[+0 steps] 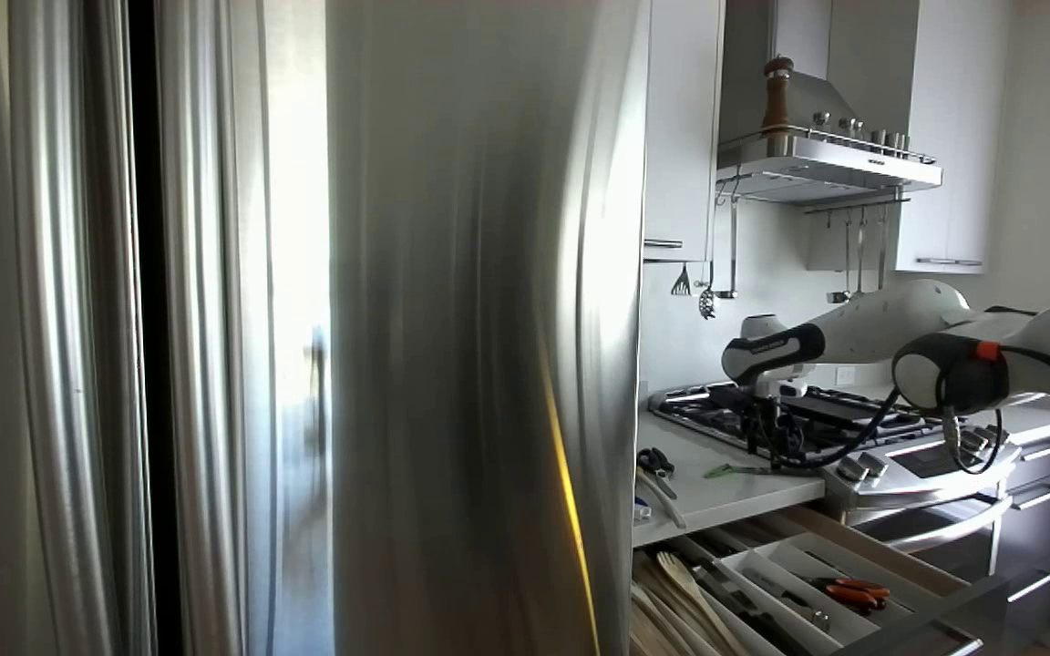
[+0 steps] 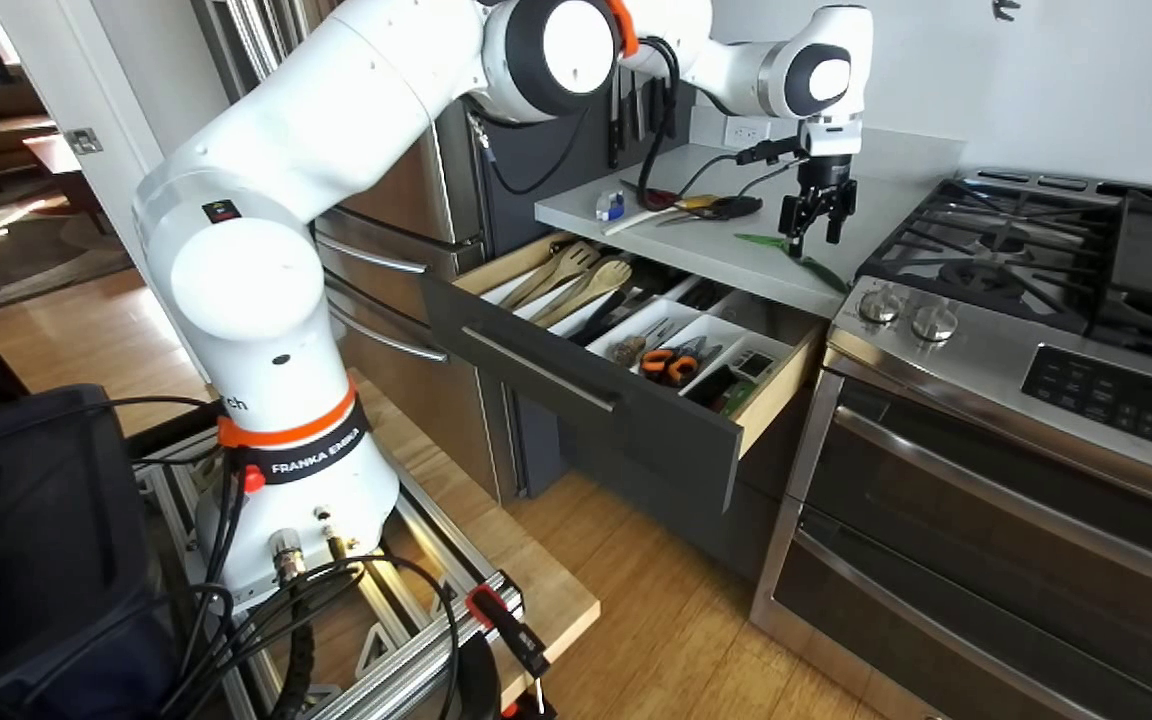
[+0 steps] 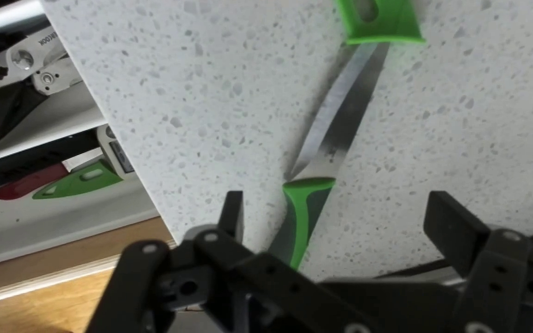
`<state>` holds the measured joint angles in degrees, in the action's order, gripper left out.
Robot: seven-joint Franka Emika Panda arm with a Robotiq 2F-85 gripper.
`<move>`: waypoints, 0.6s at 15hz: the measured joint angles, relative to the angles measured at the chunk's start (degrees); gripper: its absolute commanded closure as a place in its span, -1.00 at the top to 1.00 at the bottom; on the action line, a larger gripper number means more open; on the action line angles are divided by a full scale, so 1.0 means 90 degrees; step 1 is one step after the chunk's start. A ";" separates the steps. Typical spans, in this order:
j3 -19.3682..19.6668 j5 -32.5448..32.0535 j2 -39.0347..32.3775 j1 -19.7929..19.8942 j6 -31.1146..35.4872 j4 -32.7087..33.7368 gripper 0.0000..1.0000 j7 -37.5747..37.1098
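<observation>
Hanging w/ gripper (image 3: pixel 337 217) over pale counter (image 3: pixel 201 115), w/ jaws spread wide & empty. See knife (image 3: pixel 331 148) flat on counter below, w/ handle (image 3: pixel 300 215) btwn the jaws in wrist view & blade (image 3: pixel 347 106) going into green cover (image 3: pixel 389 27). Prob. not touching, but hard to tell from afar. See drawer (image 2: pixel 636 430) w/ wooden spoons (image 2: pixel 608 276) nearby, sticking out.

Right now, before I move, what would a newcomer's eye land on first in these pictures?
Probably the green-handled knife on the speckled counter, seen between the open jaws of the tool in the wrist view. Next comes the pulled-out drawer below the counter's edge, with orange-handled shears inside. In an exterior view, a shiny stainless-steel fridge fills the frame's left and middle.
</observation>
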<state>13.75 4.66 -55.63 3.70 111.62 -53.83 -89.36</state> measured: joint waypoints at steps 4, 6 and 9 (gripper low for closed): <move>0.0017 0.0046 0.0405 0.0011 0.0615 -0.0840 1.00 0.0003; -0.0010 0.0099 0.0632 0.0035 0.0964 -0.1358 1.00 0.0005; -0.0081 0.0150 0.0924 0.0095 0.1469 -0.2062 1.00 0.0005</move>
<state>13.02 6.00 -47.31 4.56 124.83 -72.38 -89.31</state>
